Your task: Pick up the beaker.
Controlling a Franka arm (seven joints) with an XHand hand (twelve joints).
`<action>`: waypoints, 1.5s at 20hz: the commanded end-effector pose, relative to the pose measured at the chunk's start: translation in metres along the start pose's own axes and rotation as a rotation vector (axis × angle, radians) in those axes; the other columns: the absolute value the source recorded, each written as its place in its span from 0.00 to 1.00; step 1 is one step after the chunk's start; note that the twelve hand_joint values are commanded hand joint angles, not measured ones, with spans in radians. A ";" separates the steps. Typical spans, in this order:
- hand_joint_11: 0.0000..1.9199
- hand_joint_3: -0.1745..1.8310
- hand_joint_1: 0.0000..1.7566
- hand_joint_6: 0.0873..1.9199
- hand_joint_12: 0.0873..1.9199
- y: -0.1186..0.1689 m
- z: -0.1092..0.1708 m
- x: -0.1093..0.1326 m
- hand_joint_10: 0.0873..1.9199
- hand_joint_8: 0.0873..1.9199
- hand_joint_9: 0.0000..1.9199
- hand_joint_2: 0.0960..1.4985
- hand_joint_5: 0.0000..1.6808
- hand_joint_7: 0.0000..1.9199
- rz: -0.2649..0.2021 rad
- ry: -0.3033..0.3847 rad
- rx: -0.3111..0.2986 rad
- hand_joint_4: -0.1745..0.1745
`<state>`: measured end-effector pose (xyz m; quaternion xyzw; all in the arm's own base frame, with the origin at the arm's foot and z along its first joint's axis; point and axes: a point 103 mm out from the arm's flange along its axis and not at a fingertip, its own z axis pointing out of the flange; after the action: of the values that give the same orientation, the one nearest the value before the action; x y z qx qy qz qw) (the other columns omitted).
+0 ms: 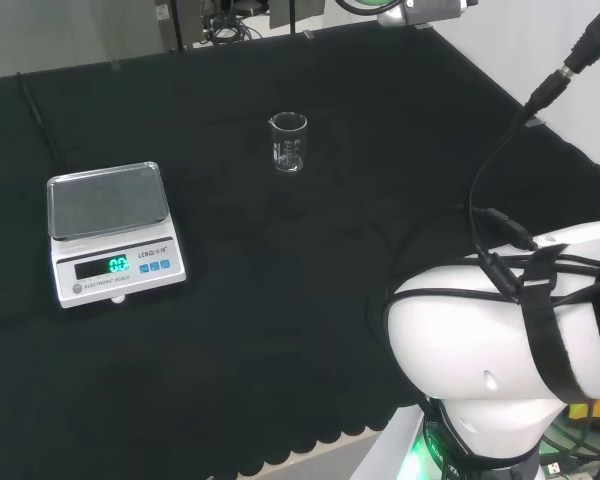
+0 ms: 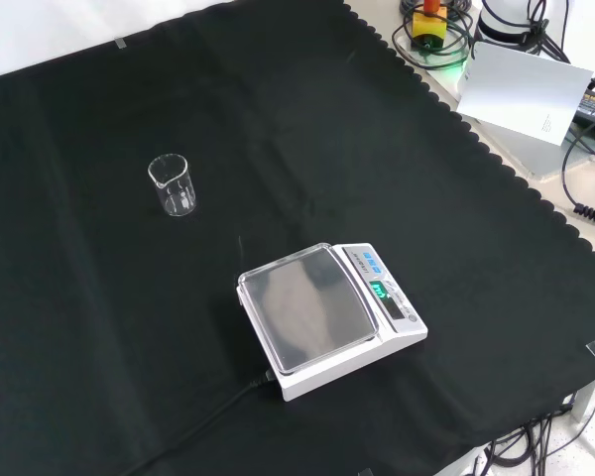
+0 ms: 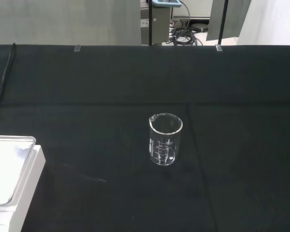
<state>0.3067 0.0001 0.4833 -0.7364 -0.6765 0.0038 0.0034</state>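
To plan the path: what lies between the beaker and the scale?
Nothing: in the front view, bare black cloth separates the beaker from the scale.

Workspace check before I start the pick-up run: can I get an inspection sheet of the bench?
Surface: black cloth, flat, scalloped edge.
Job's things: one clear beaker, upright, looks empty, standing alone.
Clutter: scale with bare pan and lit display, apart from the beaker.
Hand: nothing seen.
Cables: scale lead trails over the cloth; black cables run along the arm's link.
Surroundings: white paper sheet and coiled wires beyond the cloth's edge.
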 end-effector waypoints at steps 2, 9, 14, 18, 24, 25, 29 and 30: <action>0.00 0.27 0.19 0.00 0.75 0.000 0.001 -0.002 0.39 0.31 0.11 0.36 0.03 0.02 0.001 -0.013 -0.014 0.53; 0.00 0.23 0.19 0.00 0.77 0.005 0.003 -0.004 0.40 0.31 0.10 0.39 0.04 0.02 0.011 -0.009 -0.012 0.53; 0.00 0.22 0.19 0.00 0.77 0.045 0.026 -0.016 0.40 0.31 0.10 0.39 0.04 0.02 0.024 0.015 0.029 0.53; 0.00 0.22 0.19 0.00 0.76 0.081 0.049 -0.024 0.40 0.31 0.10 0.40 0.04 0.01 0.025 0.008 0.057 0.53; 0.00 0.20 0.19 0.00 0.74 0.142 0.082 -0.037 0.40 0.31 0.09 0.41 0.03 0.00 0.018 0.011 0.082 0.53; 0.00 0.20 0.19 0.00 0.74 0.152 0.086 -0.038 0.40 0.31 0.09 0.41 0.03 0.00 0.014 0.009 0.084 0.53; 0.00 0.19 0.20 0.00 0.73 0.193 0.115 -0.034 0.40 0.31 0.08 0.42 0.03 0.00 -0.007 0.005 0.122 0.53; 0.00 0.19 0.20 0.00 0.73 0.201 0.123 -0.031 0.40 0.30 0.08 0.42 0.03 0.00 -0.017 0.003 0.134 0.53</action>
<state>0.4243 -0.0345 0.3985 -0.7392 -0.6699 0.0459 0.0523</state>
